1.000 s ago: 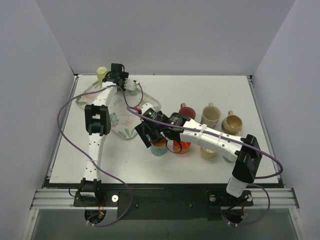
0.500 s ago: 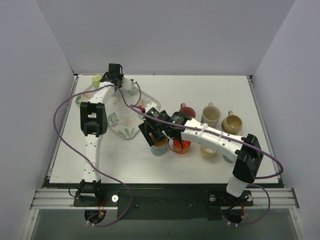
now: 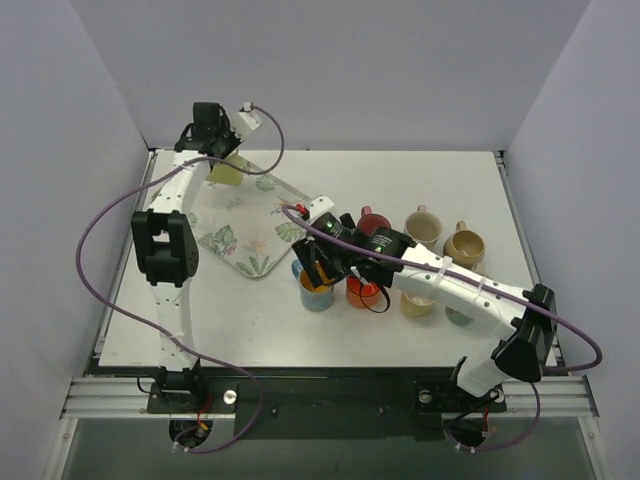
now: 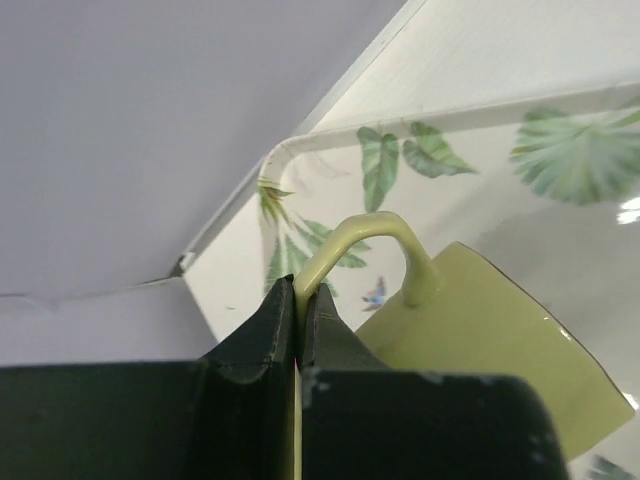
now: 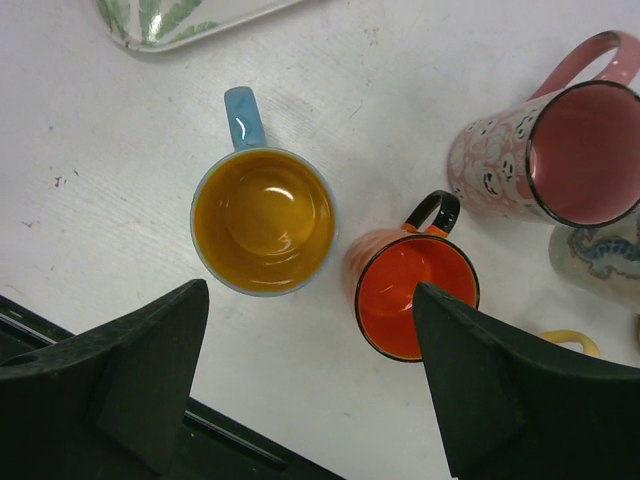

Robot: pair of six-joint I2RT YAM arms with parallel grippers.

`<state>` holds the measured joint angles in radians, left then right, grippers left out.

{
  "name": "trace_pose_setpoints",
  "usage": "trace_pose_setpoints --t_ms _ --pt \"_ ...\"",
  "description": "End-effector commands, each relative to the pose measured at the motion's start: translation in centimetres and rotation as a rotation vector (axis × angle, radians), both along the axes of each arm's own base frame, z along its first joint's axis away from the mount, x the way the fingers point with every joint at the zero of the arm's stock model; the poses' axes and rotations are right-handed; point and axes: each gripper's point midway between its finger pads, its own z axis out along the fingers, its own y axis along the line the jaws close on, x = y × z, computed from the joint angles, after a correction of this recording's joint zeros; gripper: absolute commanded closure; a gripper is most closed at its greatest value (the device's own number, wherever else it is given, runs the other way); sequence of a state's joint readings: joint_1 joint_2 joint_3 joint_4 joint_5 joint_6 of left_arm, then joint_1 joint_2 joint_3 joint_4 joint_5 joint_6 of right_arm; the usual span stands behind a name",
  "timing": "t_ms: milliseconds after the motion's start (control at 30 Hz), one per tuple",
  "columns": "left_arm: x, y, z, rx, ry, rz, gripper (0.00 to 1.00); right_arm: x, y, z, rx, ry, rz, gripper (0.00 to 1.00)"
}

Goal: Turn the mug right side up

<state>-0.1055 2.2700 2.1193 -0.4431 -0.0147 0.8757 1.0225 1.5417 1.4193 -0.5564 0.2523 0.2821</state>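
Note:
The pale yellow-green mug (image 3: 227,172) hangs tilted over the far left corner of the leaf-print tray (image 3: 250,235). My left gripper (image 3: 218,150) is shut on its thin loop handle (image 4: 350,235). In the left wrist view the mug body (image 4: 500,350) sits to the right of the jaws, with the left gripper (image 4: 298,300) pinching the handle's lower end and the tray (image 4: 560,170) below. My right gripper (image 5: 310,300) stands open above the table between a blue mug (image 5: 262,220) and an orange mug (image 5: 415,295), holding nothing.
Upright mugs stand right of the tray: blue (image 3: 316,290), orange (image 3: 363,292), pink (image 3: 372,222), cream (image 3: 422,230) and tan (image 3: 463,247). Two more sit partly hidden under the right arm. The back wall rises just behind the left gripper.
The left gripper shut on the mug's handle, then swung up with the mug, which has tipped. The right arm has shifted slightly right, gripper still open.

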Motion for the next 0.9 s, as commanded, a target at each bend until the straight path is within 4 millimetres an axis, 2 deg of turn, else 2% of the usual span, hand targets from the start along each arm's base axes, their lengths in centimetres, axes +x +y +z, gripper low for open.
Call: trace_pose_setpoints --t_ms 0,33,67,100,133,167,200,233,267,300,367,467,567,600,733,800,833,867 --pt "-3.7 -2.1 10.5 -0.456 -0.053 0.038 1.00 1.2 -0.5 5.9 0.096 -0.145 -0.019 0.21" --pt "-4.7 -3.1 10.9 -0.549 -0.010 0.022 1.00 1.6 0.3 7.1 0.158 -0.168 -0.009 0.20" --pt "-5.5 -3.6 12.1 -0.601 -0.004 0.018 1.00 1.8 0.5 8.2 0.202 -0.186 0.000 0.19" --pt "-6.8 -4.7 13.2 -0.680 0.028 0.002 1.00 2.1 2.0 9.6 0.296 -0.199 0.018 0.19" --pt "-7.9 -5.9 13.7 -0.730 0.062 -0.041 1.00 2.7 2.0 10.5 0.345 -0.208 0.010 0.17" --pt "-9.3 -6.6 14.5 -0.795 0.095 -0.037 1.00 2.7 3.8 12.2 0.469 -0.202 0.048 0.15" --pt "-10.4 -7.8 14.8 -0.874 0.144 -0.057 1.00 3.6 3.8 13.0 0.530 -0.202 0.031 0.14" --pt "-11.7 -8.5 15.8 -0.910 0.151 -0.084 1.00 3.7 5.3 14.7 0.655 -0.196 0.051 0.11" --pt "-13.0 -9.9 16.1 -0.973 0.203 -0.125 1.00 4.4 5.5 15.7 0.715 -0.200 0.060 0.08" --pt "-14.3 -10.7 16.5 -0.991 0.219 -0.150 1.00 5.0 6.0 17.5 0.781 -0.232 0.057 0.08" --pt "-16.4 -12.5 16.6 -1.017 0.275 -0.190 1.00 5.7 6.7 19.2 0.817 -0.275 0.072 0.07" --pt "-19.3 -14.5 17.0 -1.034 0.340 -0.256 1.00 6.5 8.3 20.3 0.877 -0.299 0.103 0.08" --pt "-21.5 -16.4 17.7 -1.038 0.378 -0.317 1.00 7.3 9.4 19.7 0.899 -0.296 0.101 0.12" --pt "-22.4 -17.2 17.6 -1.028 0.399 -0.335 1.00 7.2 9.6 20.2 0.910 -0.309 0.118 0.12" --pt "-25.2 -19.4 17.7 -1.031 0.494 -0.424 1.00 8.2 10.9 18.5 0.882 -0.283 0.136 0.23" --pt "-25.9 -19.7 18.1 -1.041 0.509 -0.448 1.00 8.7 11.1 17.0 0.861 -0.264 0.132 0.32" --pt "-26.0 -19.7 18.1 -1.041 0.513 -0.448 1.00 8.6 11.3 16.7 0.865 -0.262 0.140 0.45" --pt "-26.1 -19.8 18.0 -1.040 0.517 -0.453 1.00 8.7 11.4 16.1 0.862 -0.254 0.140 0.68"
